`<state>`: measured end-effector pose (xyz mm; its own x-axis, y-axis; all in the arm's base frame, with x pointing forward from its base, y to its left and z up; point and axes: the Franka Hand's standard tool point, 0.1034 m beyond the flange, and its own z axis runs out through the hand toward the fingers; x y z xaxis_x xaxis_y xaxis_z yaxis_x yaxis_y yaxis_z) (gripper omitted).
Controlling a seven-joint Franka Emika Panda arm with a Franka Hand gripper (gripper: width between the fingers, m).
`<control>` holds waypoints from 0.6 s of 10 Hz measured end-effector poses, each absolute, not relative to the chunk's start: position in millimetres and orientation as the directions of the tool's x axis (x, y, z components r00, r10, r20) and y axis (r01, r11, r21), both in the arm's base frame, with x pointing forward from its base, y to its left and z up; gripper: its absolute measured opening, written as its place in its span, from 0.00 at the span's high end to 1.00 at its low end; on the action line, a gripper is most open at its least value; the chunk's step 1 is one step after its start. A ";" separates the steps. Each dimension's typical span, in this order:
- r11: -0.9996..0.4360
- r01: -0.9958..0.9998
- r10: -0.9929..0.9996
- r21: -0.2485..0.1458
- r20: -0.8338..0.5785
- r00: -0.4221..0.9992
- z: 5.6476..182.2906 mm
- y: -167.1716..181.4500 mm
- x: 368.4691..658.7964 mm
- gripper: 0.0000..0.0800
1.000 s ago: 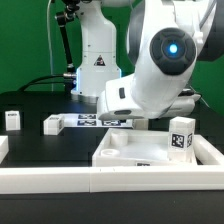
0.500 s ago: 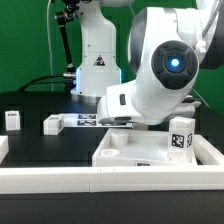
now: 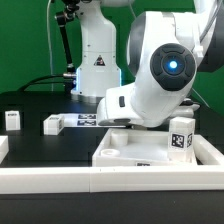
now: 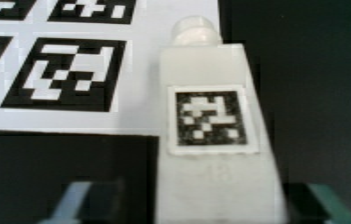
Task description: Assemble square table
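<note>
The gripper [image 4: 198, 203] hangs directly over 1 white leg [image 4: 207, 110] that lies flat on the black table [image 4: 47, 160]. Its 2 fingers [image 4: 87, 206] stand apart, 1 on each side of the leg, and a dark gap shows between the left finger and the leg's side, so nothing is clamped yet.

The leg's long axis runs straight out from between the fingers toward the marker board [image 4: 65, 60], square to the line on which the fingers close. Its far end lies over the board's edge and its tag faces up.

Judging from this, the leg is nearer the right finger, and the grip needs only a straight closing across the leg's narrow width, with no turn of the wrist.

In the exterior view the arm hides this leg. The square slab [image 3: 108, 150] sits near the front on that view's right.
</note>
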<state>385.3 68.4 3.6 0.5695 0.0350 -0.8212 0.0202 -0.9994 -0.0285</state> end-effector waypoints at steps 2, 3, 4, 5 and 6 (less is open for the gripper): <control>-0.999 0.017 0.033 -0.028 -0.821 0.570 3.6 67.3 385.5 0.64; -1.000 0.015 0.029 -0.025 -0.821 0.570 3.6 67.1 385.7 0.64; -1.000 0.013 0.026 -0.023 -0.821 0.570 3.6 67.2 385.7 0.64; -1.000 0.010 0.024 -0.023 -0.821 0.570 3.7 65.8 386.1 0.64; -1.000 0.003 0.021 -0.024 -0.821 0.571 5.3 62.5 387.5 0.64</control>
